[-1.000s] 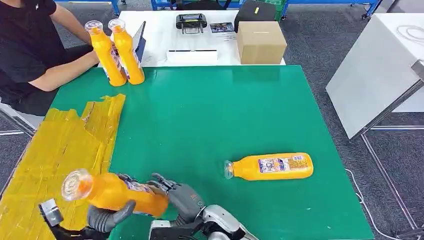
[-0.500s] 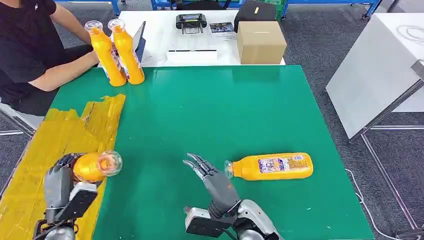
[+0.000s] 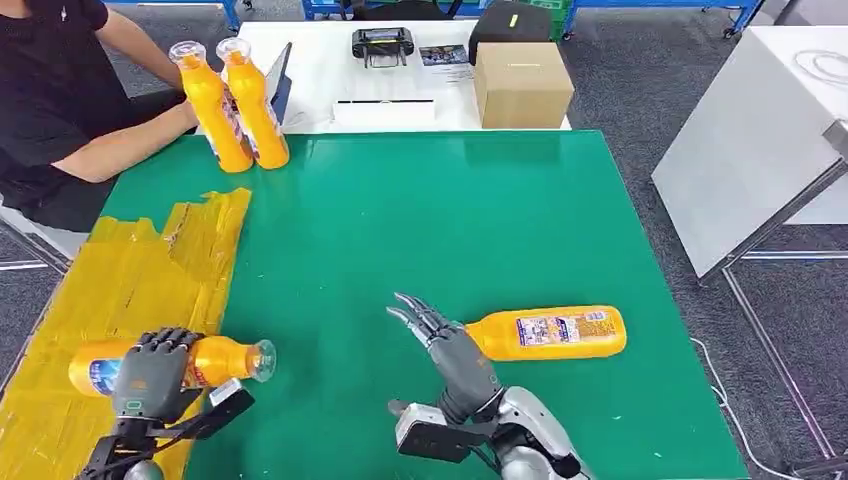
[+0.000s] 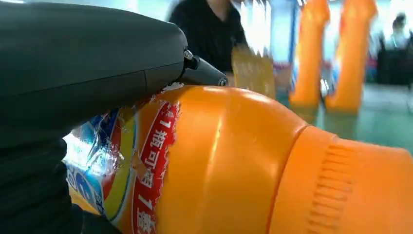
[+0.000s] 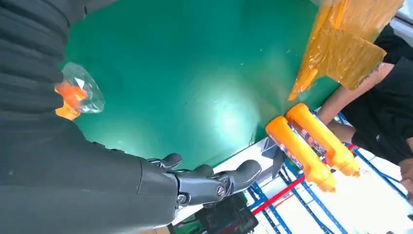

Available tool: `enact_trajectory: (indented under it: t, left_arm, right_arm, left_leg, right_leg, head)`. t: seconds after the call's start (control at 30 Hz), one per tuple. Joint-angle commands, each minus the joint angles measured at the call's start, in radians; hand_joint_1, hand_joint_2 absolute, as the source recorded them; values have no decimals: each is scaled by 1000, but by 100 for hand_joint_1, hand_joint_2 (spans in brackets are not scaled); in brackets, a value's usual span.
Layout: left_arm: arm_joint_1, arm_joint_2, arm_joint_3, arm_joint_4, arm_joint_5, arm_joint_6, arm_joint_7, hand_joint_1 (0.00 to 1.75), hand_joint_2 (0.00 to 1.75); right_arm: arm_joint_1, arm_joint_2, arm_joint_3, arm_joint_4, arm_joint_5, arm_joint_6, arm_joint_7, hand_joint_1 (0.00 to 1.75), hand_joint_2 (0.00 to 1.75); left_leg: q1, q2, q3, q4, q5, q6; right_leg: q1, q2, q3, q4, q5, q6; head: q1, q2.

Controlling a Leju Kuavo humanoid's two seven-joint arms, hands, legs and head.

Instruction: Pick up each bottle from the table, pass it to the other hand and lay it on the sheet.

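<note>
My left hand (image 3: 152,374) grips an orange bottle (image 3: 225,360) lying on its side over the yellow sheet (image 3: 120,290), its cap pointing right past the sheet's edge. The left wrist view shows that bottle (image 4: 234,165) close up under my index finger. My right hand (image 3: 445,345) is open, fingers spread, just left of the cap end of a second orange bottle (image 3: 545,332) lying on the green table (image 3: 420,220). In the right wrist view its cap (image 5: 75,95) sits beside my right hand (image 5: 204,185). Two more orange bottles (image 3: 232,105) stand upright at the table's far left corner.
A person in black (image 3: 60,100) sits at the far left with a forearm near the standing bottles. Behind the green table a white table holds a cardboard box (image 3: 522,85), a black device (image 3: 382,42) and a laptop (image 3: 280,80). A white panel (image 3: 750,140) stands to the right.
My left hand took the bottle from the right hand, swung it left and lowered it onto the yellow sheet. My right hand stayed open and moved right to the lying bottle's cap.
</note>
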Motion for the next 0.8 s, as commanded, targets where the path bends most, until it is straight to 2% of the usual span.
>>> enact_trajectory:
  t: [0.03, 0.07, 0.1, 0.13, 0.53, 0.8]
  left_arm:
    - [-13, 119, -103, 187, 69, -94, -50, 175, 175]
    - [-4, 134, -99, 186, 111, -128, -79, 7, 175]
    - [5, 140, -91, 181, 141, -138, -101, 0, 175]
    - [8, 137, -76, 183, 168, -168, -114, 0, 0]
    - [41, 141, -48, 148, 195, -205, -142, 0, 0]
    - [61, 75, 18, 101, 182, -162, -144, 0, 0]
  right_arm:
    - [-76, -13, 4, 56, -16, 27, -7, 0, 175]
    - [-85, -13, 11, 62, -18, 31, -10, 0, 175]
    - [-91, -12, 14, 67, -20, 33, -11, 0, 175]
    - [-95, -11, 17, 72, -20, 33, -11, 0, 175]
    - [-116, -38, 5, 97, -5, 31, 7, 0, 175]
    - [7, -88, -53, -2, 51, 15, -5, 0, 175]
  left_leg:
    - [0, 0, 2, -1, 1, 0]
    - [0, 1, 3, -2, 1, 0]
    - [0, 1, 3, -2, 1, 0]
    - [0, 2, 3, -2, 1, -1]
    - [-1, 2, 6, -2, 3, -1]
    - [-1, -3, 8, -2, 2, -1]
  right_leg:
    - [0, 1, 1, -1, 1, -1]
    - [0, 1, 2, -1, 1, -1]
    - [0, 2, 2, -1, 1, -1]
    - [0, 2, 2, -1, 1, -1]
    - [0, 1, 5, 0, 2, -1]
    - [-1, -4, 9, 0, 0, 0]
  head:
    - [0, 0]
    - [0, 0]
    - [0, 0]
    - [0, 0]
    - [0, 0]
    - [0, 0]
